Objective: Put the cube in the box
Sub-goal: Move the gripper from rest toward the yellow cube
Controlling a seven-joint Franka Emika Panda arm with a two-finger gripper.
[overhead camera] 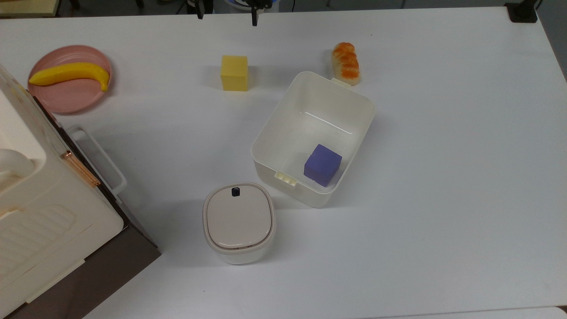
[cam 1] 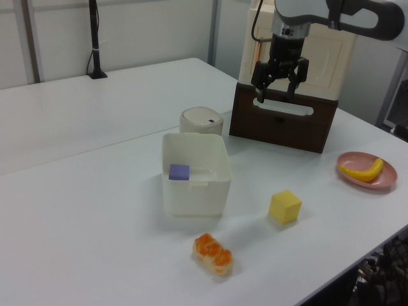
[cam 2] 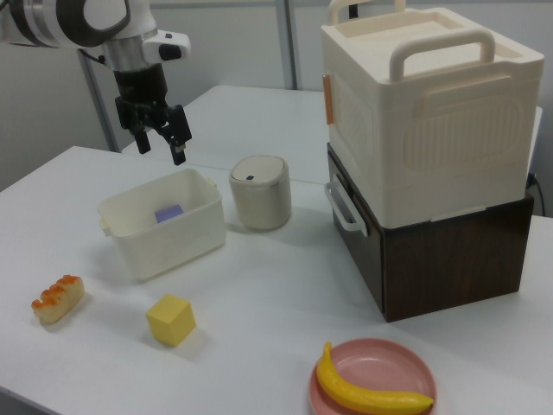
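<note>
The yellow cube (overhead camera: 234, 73) (cam 1: 284, 207) (cam 2: 170, 320) rests on the white table, apart from the box on the top view's left. The cream-white box (overhead camera: 319, 115) (cam 1: 194, 197) (cam 2: 168, 242) stands open near the table's middle with a purple cube (overhead camera: 323, 165) (cam 1: 179, 171) (cam 2: 168, 213) inside. My gripper (overhead camera: 227, 17) (cam 1: 275, 95) (cam 2: 162, 147) hangs high over the table, at the top view's upper edge beyond the yellow cube. It is open and holds nothing.
A lidded white canister (overhead camera: 239, 221) stands beside the box. A large white-and-brown appliance (overhead camera: 40, 212) fills the top view's lower left. Beyond it a pink plate (overhead camera: 71, 99) holds a banana (overhead camera: 71, 73). An orange-topped toy food piece (overhead camera: 346, 63) lies by the box's far corner.
</note>
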